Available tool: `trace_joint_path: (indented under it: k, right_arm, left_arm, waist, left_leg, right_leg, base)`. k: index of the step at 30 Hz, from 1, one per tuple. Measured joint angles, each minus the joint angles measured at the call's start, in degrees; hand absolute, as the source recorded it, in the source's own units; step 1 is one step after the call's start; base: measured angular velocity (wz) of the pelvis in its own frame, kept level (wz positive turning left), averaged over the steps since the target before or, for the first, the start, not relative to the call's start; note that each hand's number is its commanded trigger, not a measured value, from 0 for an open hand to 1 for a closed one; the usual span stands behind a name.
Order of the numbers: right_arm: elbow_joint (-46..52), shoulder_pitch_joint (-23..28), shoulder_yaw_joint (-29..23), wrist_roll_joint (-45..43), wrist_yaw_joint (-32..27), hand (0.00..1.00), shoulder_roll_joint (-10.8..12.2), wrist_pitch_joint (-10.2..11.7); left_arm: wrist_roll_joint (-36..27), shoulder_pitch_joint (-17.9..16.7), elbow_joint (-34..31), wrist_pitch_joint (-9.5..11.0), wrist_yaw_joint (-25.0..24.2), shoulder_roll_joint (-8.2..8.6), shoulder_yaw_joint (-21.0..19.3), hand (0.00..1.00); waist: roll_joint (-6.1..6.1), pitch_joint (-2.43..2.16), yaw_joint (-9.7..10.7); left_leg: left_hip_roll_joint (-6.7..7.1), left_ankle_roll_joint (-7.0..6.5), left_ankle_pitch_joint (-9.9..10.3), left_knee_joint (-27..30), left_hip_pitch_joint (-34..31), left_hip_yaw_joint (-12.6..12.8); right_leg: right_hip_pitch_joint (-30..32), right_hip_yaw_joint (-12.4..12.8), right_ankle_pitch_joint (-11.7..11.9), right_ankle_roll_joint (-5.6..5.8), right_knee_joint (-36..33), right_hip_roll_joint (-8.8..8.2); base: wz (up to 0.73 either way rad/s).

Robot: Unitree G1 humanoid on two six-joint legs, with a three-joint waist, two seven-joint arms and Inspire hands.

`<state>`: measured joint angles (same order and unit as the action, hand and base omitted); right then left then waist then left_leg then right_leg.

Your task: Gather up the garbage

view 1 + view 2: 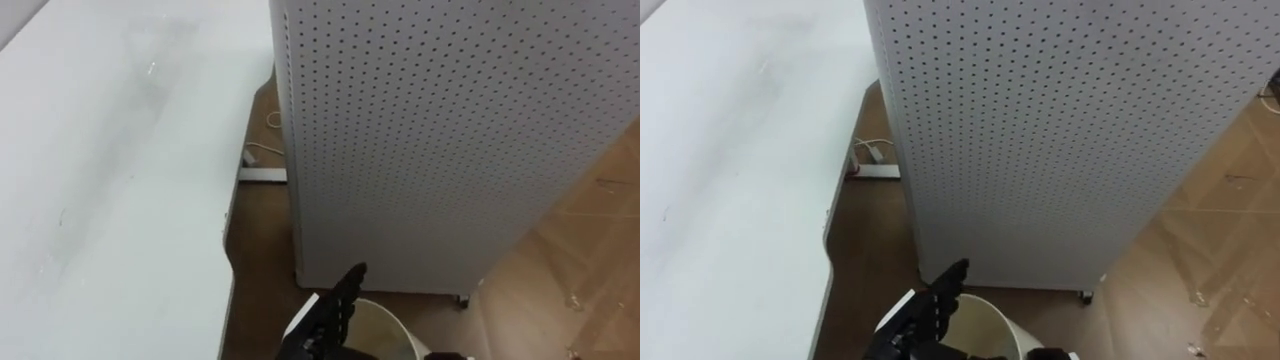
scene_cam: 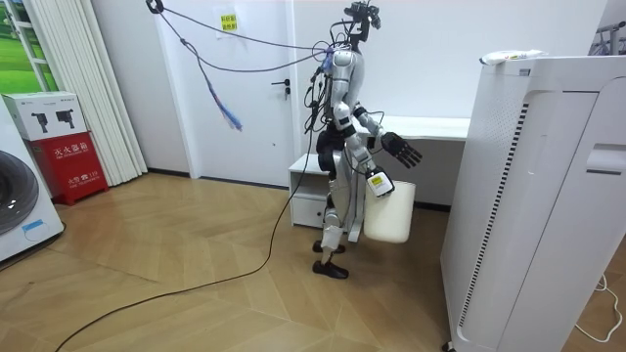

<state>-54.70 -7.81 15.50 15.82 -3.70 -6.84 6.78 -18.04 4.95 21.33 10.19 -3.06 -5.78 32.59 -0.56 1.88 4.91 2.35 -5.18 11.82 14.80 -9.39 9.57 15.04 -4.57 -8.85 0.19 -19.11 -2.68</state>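
left eye view, from its left: a white desk (image 1: 100, 180) runs down that side. past its edge, on the brown floor (image 1: 260, 260), lie a white power strip (image 1: 262, 174) and a cord (image 1: 262, 150), close to the foot of a tall white perforated cabinet (image 1: 450, 130). low in the middle the left hand (image 1: 335, 305) is lifted with straight fingers, holding nothing, over the rim of a white bin (image 1: 395, 322). right of the cabinet a few pale bits (image 1: 575, 299) lie on the floor, too small to tell what they are. room view: the robot stands between desk and cabinet, facing the cabinet, left hand reached toward it but well apart. the right hand (image 2: 377, 183) grips the bin at its top, and the bin hangs by the robot's leg, clear of the floor.
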Motion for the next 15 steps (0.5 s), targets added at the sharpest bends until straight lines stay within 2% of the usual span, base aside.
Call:
trace_joint_path:
  k: [2, 3, 6, 7, 8, 9, 10, 11, 13, 15]
  right_arm:
    - [0.71, 0.15, -0.02, 0.13, 0.23, 1.0, -0.16, -0.65]
    - [0.97, 0.15, 0.03, 0.13, 0.22, 1.0, -0.16, -0.65]
    - [2.19, 0.15, 0.15, 0.11, 0.3, 1.0, 0.01, -0.68]
    - [2.17, 0.24, 0.17, -0.09, 0.68, 1.0, 0.07, -0.68]
    - [2.14, 0.35, 0.13, -0.36, 1.14, 1.0, 0.23, -0.68]
    - [2.14, 0.61, 0.08, -0.42, 1.34, 1.0, 0.26, -0.67]
    - [2.14, 1.22, 0.0, -0.54, 1.6, 1.0, 0.12, -0.55]
    - [2.1, 1.42, -0.02, -0.52, 1.94, 1.0, -0.24, -0.53]
    - [2.11, 1.43, 0.11, -0.52, 1.72, 1.0, -0.2, -0.12]
    - [2.1, 1.63, 0.16, -0.5, 1.68, 1.0, -0.21, -0.01]
  left_arm:
    - [1.77, 0.0, -1.28, 0.01, 0.02, -0.01, -0.95, 0.0]
    - [2.34, -0.01, -1.28, -0.01, 0.03, -0.01, -1.36, 0.0]
    - [5.76, -0.05, -3.68, -0.2, 0.25, -0.47, -3.59, 0.0]
    - [7.58, -0.07, -5.57, -0.18, 0.36, -0.87, -4.59, 0.0]
    - [8.91, -0.16, -7.22, 0.04, 0.39, -1.24, -5.71, 0.0]
    - [10.09, -0.3, -7.64, 0.22, 0.4, -1.18, -6.34, 0.0]
    - [12.49, -0.8, -8.53, 0.39, 0.4, -1.03, -7.29, 0.0]
    - [14.47, -1.17, -9.4, 0.43, 0.41, -0.84, -8.06, 0.0]
    - [18.53, -1.24, -10.63, 0.45, 0.55, -0.78, -9.3, 0.0]
    - [22.75, -1.25, -12.68, 0.5, 1.66, -0.89, -9.53, 0.0]
  waist:
    - [0.31, 0.02, -0.54]
    - [0.35, 0.03, -0.66]
    - [0.91, -0.05, -0.82]
    - [1.07, -0.11, -1.12]
    - [1.2, -0.15, -2.24]
    - [1.31, -0.15, -2.76]
    - [1.45, -0.29, -3.49]
    - [1.87, -0.47, -3.99]
    - [2.35, -0.73, -4.86]
    - [2.67, -0.73, -4.63]
  left_leg:
    - [0.15, -0.02, 0.01, -0.02, 0.98, 2.61]
    - [0.23, -0.05, 0.03, 0.05, 1.2, 3.13]
    - [0.44, -1.04, 0.64, 0.65, 1.32, 5.98]
    - [-0.55, -1.39, 0.53, 0.18, 1.28, 7.25]
    - [-1.73, -1.63, 0.32, -1.15, 1.31, 9.93]
    - [-2.09, -1.53, 0.17, -1.47, 1.84, 11.41]
    - [-2.44, -1.46, -0.03, -2.37, 3.05, 14.22]
    - [-2.42, -1.47, -0.03, -2.47, 3.68, 16.04]
    - [-2.38, -1.45, -0.04, -0.97, 3.0, 17.03]
    - [-2.56, -1.37, -0.1, 0.24, 1.83, 16.94]
  right_leg:
    - [0.89, 0.88, 0.0, 0.0, -1.78, -0.02]
    - [1.07, 0.94, 0.0, -0.01, -2.12, 0.01]
    - [2.58, 0.86, 0.72, -0.17, -3.45, 0.02]
    - [2.41, 0.72, 2.14, -0.17, -2.07, 0.54]
    - [2.25, -1.53, 2.91, -0.82, -2.2, 0.59]
    - [1.97, -3.62, 1.85, -0.97, -4.71, -0.22]
    - [0.12, -6.84, -1.2, -0.46, -8.82, -1.67]
    - [-2.06, -8.41, -3.59, 0.58, -11.14, -3.64]
    - [-4.74, -9.89, -4.92, 1.86, -9.66, -5.77]
    - [-5.66, -10.69, -5.09, 2.02, -5.13, -5.24]
  base:
    - [-0.55]
    - [-0.64]
    - [-0.55]
    - [-0.65]
    - [-0.69]
    - [-0.67]
    - [-0.59]
    - [-0.55]
    - [-0.36]
    - [-0.12]
